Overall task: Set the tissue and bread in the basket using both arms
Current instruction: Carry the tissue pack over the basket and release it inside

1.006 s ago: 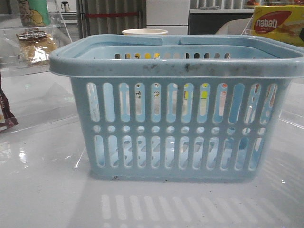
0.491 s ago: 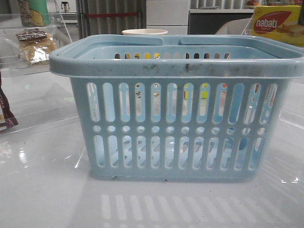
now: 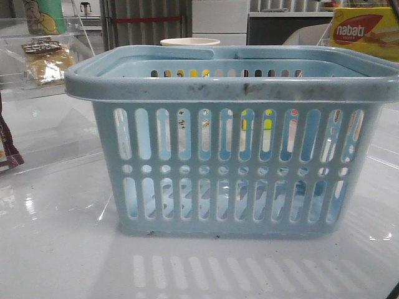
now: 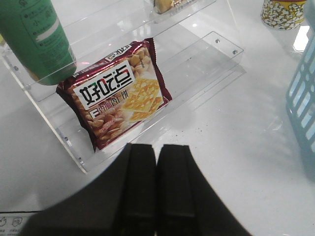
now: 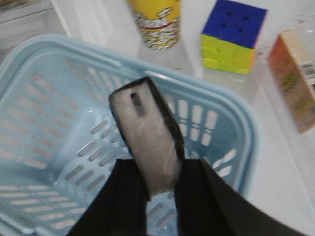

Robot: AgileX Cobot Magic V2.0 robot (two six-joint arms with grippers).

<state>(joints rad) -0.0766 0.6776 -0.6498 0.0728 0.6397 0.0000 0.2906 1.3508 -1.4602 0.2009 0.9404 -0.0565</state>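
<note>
The light-blue basket [image 3: 237,162] fills the middle of the front view and a little of my right arm shows at the right edge. In the right wrist view my right gripper [image 5: 164,166] is shut on the tissue [image 5: 147,128], a dark packet with a pale face, held over the open basket [image 5: 44,69]. The bread [image 3: 47,64], a clear packet of golden pieces, lies on the clear shelf at the far left; its edge shows in the left wrist view [image 4: 170,5]. My left gripper [image 4: 157,160] is shut and empty, just short of that shelf, left of the basket [image 4: 304,108].
A dark red snack bag [image 4: 115,98] and a green tube [image 4: 37,39] sit on the clear shelf [image 4: 206,59]. A popcorn cup [image 5: 155,22], a colour cube [image 5: 231,37] and an orange box [image 5: 295,78] stand beyond the basket. A yellow nabati box [image 3: 365,31] is at the far right.
The basket and shelf items have not moved in the front view. A small dark edge now shows at its lower right corner.
</note>
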